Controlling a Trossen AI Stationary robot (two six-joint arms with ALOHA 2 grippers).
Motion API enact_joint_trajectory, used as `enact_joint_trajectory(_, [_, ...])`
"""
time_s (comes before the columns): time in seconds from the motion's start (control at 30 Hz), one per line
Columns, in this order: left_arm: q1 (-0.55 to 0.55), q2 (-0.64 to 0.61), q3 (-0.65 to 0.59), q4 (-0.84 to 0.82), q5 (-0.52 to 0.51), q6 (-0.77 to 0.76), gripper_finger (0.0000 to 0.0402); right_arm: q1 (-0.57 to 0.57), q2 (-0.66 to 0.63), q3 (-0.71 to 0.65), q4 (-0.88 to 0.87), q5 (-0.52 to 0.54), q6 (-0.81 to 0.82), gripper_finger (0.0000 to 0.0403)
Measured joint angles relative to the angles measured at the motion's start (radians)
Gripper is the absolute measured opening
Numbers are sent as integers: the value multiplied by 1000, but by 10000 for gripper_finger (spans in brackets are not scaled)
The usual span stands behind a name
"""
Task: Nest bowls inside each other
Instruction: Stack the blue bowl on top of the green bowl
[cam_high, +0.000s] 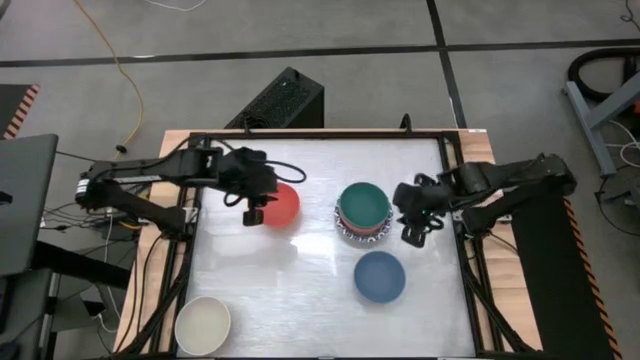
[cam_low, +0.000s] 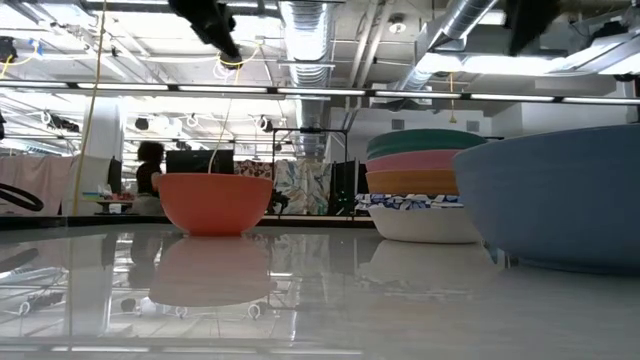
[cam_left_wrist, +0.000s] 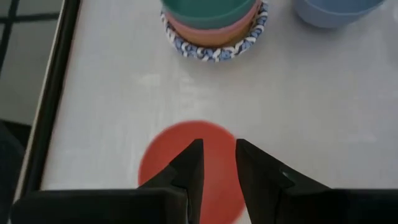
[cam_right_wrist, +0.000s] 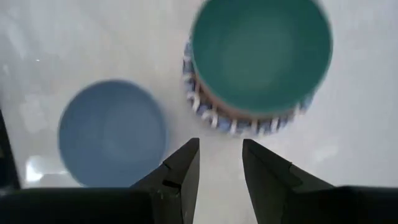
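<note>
The left gripper (cam_high: 254, 211) hangs over the red bowl (cam_high: 281, 204) near the table's (cam_high: 300, 290) far left part; its jaws stand slightly apart well above the bowl, and they do not grip it. The right gripper (cam_high: 413, 228), partly open and empty, moves beside the stack of bowls (cam_high: 362, 212) topped by the green one. The blue bowl (cam_high: 380, 277) sits near this stack, the cream bowl (cam_high: 203, 324) at the near left corner.

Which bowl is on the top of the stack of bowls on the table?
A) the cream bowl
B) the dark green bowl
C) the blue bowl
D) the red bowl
B: the dark green bowl sits uppermost in the stack, while the blue bowl, cream bowl and red bowl stand apart on the table.
</note>
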Motion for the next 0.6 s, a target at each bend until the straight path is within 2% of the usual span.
enact_joint_trajectory(0.37, [0, -67, -34, -17, 12, -57, 85, 312, 110, -61, 0, 8, 652, 141])
enact_joint_trajectory(0.6, [0, -58, -34, 1, 9, -32, 105, 388, 197, -116, 36, 71, 846, 141])
